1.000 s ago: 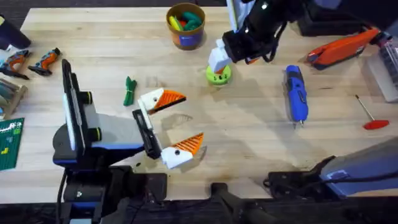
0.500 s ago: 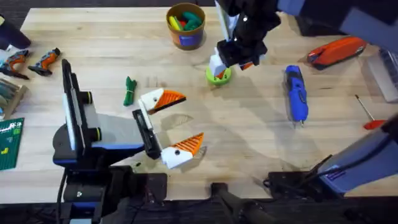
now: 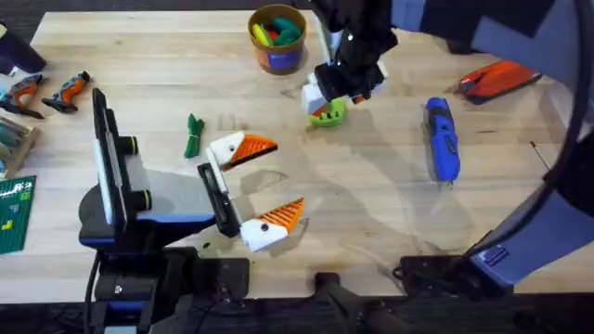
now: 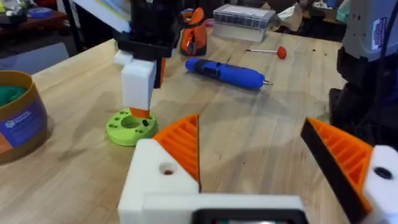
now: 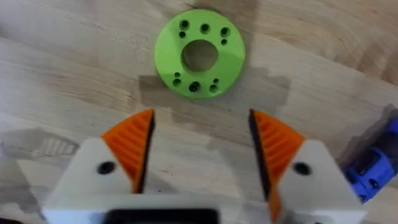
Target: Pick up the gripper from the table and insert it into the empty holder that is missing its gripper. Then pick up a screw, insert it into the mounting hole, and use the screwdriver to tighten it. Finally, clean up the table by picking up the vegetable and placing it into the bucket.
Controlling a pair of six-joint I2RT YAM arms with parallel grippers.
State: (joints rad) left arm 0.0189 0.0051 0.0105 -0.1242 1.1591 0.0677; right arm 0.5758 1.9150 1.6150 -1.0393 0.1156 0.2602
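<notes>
My right gripper [image 3: 332, 97] [image 5: 200, 115] hangs open just above the lime-green disc with holes [image 3: 326, 113] [image 5: 199, 51] [image 4: 130, 126]; I cannot make out screws in it. My left gripper [image 3: 286, 176] [image 4: 249, 124] rests open and wide near the table's front. Both of its white holders [image 3: 225, 148] [image 4: 155, 180] carry an orange ribbed piece. I cannot tell which piece is the task's gripper. The blue screwdriver [image 3: 442, 139] [image 4: 227, 71] lies right of the disc. The dark-green vegetable [image 3: 192, 134] lies left of centre. The bucket [image 3: 277, 42] [image 4: 18, 118] stands at the back.
A big orange tool [image 3: 501, 79] lies at the back right. A thin red-handled tool [image 4: 280, 53] lies beyond the screwdriver. Small orange-and-black pieces [image 3: 46, 91] sit at the far left, near a green card [image 3: 14, 213]. The bucket holds coloured toys.
My right arm has swung left and lowered its gripper over the green disc. The left arm, screwdriver and vegetable have not moved.
</notes>
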